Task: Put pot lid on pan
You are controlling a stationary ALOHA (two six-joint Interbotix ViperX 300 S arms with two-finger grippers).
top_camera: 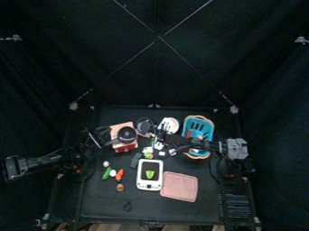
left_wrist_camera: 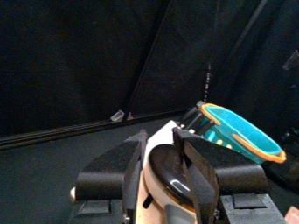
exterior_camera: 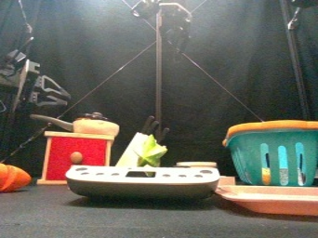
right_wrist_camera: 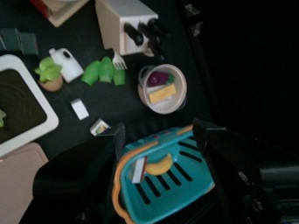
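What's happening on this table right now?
The left gripper is open in front of a dark, glossy round thing, apparently the pot lid. The pan sits on a red box, already covered. The right gripper hangs open above the teal basket.

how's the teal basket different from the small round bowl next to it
The basket is teal with an orange rim and slotted walls; the bowl is pale with solid walls. The basket is bigger and oblong; the bowl is small and round. The basket holds something yellow; the bowl holds yellow and purple pieces. Both sit upright on the table.
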